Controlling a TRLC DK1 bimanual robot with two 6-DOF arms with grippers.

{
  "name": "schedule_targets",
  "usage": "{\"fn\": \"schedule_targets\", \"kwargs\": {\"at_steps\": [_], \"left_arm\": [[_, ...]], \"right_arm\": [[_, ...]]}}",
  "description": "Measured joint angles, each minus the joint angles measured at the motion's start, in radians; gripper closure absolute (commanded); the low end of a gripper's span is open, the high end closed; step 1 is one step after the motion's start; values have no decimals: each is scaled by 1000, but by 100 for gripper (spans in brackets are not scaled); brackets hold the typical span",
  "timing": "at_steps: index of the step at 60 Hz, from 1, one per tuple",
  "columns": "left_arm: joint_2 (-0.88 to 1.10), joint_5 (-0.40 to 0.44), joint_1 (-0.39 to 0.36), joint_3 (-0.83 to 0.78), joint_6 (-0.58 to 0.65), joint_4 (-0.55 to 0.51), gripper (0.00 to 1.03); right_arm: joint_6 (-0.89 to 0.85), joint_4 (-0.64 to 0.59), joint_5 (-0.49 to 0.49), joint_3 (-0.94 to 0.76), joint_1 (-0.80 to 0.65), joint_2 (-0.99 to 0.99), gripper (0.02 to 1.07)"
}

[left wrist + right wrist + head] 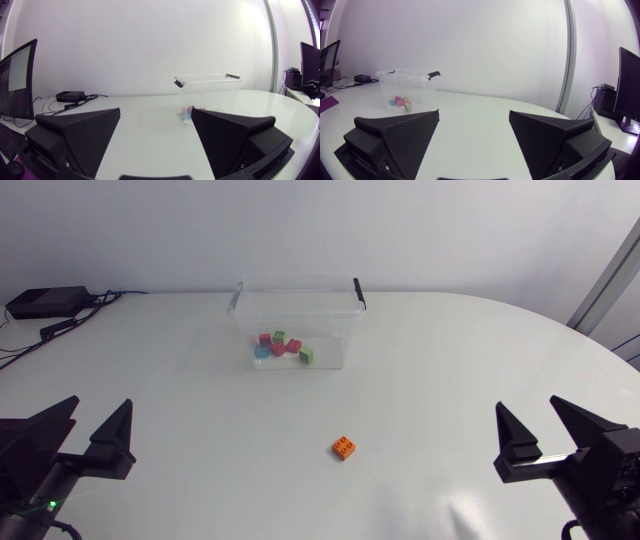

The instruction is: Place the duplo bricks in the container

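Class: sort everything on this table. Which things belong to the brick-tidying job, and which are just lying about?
Job: orange brick, clear container, bricks inside it, left gripper, right gripper.
Lying about: black box, its cables.

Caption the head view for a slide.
Orange brick loose on the table, other bricks in the container; left arm and right arm at the sides, jaws open.

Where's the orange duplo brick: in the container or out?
Out. The orange duplo brick lies on the table, apart from the clear container.
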Motion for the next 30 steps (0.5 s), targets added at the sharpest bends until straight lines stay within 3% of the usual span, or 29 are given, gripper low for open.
{"fn": "schedule_targets", "kwargs": {"at_steps": [30], "left_arm": [[0,0,0,0,0,0,4]], "right_arm": [[0,-42,-50,22,-33,42,6]]}}
